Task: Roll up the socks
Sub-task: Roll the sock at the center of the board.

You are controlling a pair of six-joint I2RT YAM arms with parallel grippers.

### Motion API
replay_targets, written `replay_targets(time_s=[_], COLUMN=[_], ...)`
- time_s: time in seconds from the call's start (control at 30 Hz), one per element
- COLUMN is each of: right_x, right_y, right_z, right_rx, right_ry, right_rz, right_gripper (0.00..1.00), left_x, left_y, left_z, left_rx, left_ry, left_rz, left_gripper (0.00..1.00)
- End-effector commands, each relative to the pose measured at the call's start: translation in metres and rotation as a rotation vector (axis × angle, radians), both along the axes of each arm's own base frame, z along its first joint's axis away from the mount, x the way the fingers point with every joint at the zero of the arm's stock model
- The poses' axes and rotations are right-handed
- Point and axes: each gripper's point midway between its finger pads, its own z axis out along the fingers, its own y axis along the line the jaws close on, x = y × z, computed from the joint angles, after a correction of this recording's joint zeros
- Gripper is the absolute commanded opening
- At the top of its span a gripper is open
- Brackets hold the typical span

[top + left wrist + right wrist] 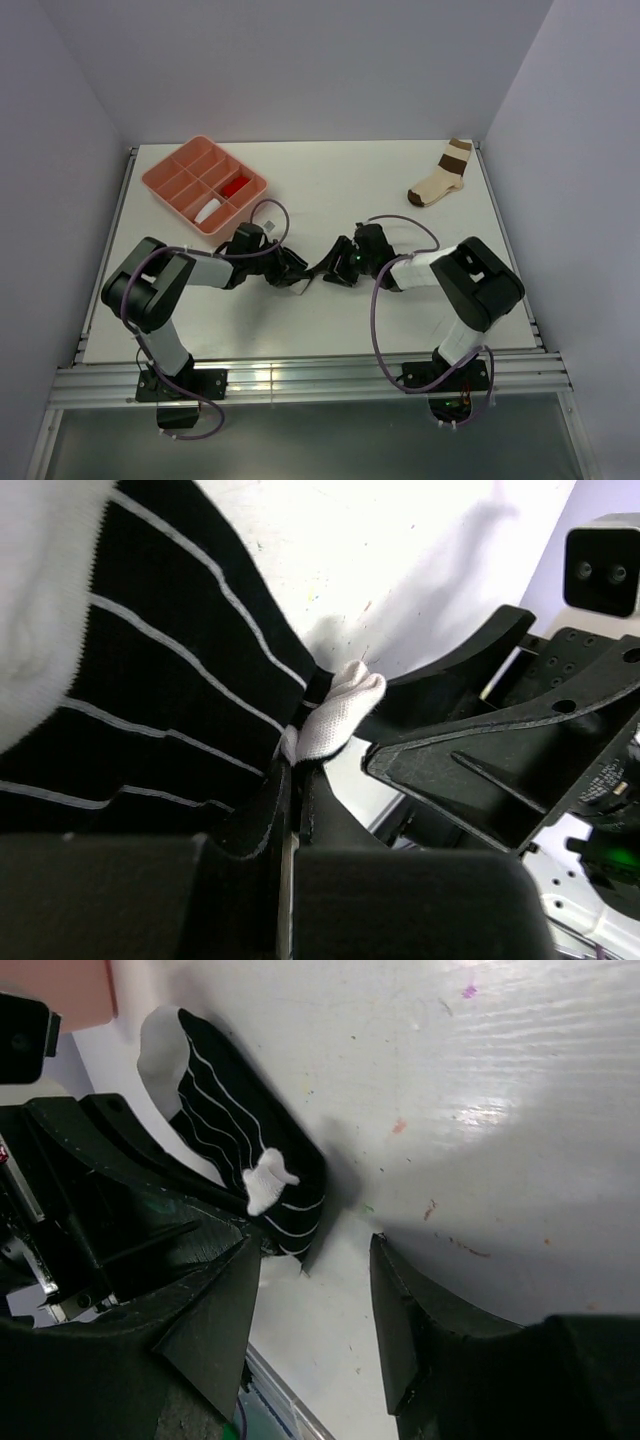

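Your left gripper (pixel 288 792) has its jaws closed right down. They pinch a fold of the black-and-white striped sock (pixel 150 710), and the fabric runs straight in between the two fingers. A small white knit patch (pixel 335 718) on the sock sits just past the fingertips. The rest of the sock spreads away from the jaws, flat on the worktop (pixel 330 190).

Your right gripper (pixel 315 1252) has its jaws about half open with nothing held, and bare worktop shows between the fingers (pixel 405 1330). One end of the striped sock lies just in front of the fingers, off to one side. I cannot tell whether it touches that finger.

The two grippers face each other nose to nose with the sock between them. From above, the arms hide nearly all of it. It sits around the middle of the worktop, slightly toward the near edge.

A pink divided tray (pixel 150 182) sits toward the far left corner. A white bundle (pixel 207 211) lies in one compartment on the tray's near side. A red bundle (pixel 236 187) lies in another compartment beside it. Both are too small in the overhead view for you to make out any detail.

A cream sock with broad brown bands (pixel 440 180) lies flat near the far right corner, well apart from both grippers.
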Motion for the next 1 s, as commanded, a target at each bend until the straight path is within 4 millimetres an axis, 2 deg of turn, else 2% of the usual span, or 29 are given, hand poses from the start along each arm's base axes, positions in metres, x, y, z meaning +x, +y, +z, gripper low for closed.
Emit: replay_targets(time_s=[0.0, 0.47, 0.57, 0.67, 0.7, 0.73, 0.77, 0.93, 0.97], right_x=[0.007, 0.003, 0.001, 0.000, 0.001, 0.001, 0.001, 0.004, 0.005], right_y=[0.011, 0.017, 0.018, 0.017, 0.017, 0.016, 0.017, 0.012, 0.011], right_z=[0.002, -0.026, -0.030, -0.033, -0.033, -0.034, -0.032, -0.026, -0.024], right_rx=[0.026, 0.022, 0.021, 0.012, 0.009, 0.005, 0.003, -0.060, -0.073], right_ry=[-0.025, 0.022, 0.027, 0.027, 0.024, 0.025, 0.020, 0.006, 0.005], right_rz=[0.017, 0.047, 0.051, 0.059, 0.063, 0.064, 0.067, 0.082, 0.084], right_gripper=[0.55, 0.48, 0.42, 0.27, 0.16, 0.11, 0.01, 0.00, 0.00], left_x=[-0.006, -0.009, -0.010, -0.010, -0.010, -0.010, -0.010, -0.005, -0.006], left_y=[0.006, 0.007, 0.006, 0.006, 0.006, 0.007, 0.007, 0.011, 0.013], left_z=[-0.013, -0.018, -0.019, -0.018, -0.019, -0.019, -0.019, -0.017, -0.018], left_rx=[0.005, -0.030, -0.033, -0.034, -0.032, -0.025, -0.022, 0.027, 0.044], left_ry=[0.058, 0.105, 0.105, 0.098, 0.096, 0.092, 0.088, 0.041, 0.043], left_rz=[0.018, 0.025, 0.020, 0.015, 0.015, 0.013, 0.009, 0.003, 0.002], left_gripper=[0.00, 0.00, 0.00, 0.00, 0.01, 0.00, 0.00, 0.01, 0.04])
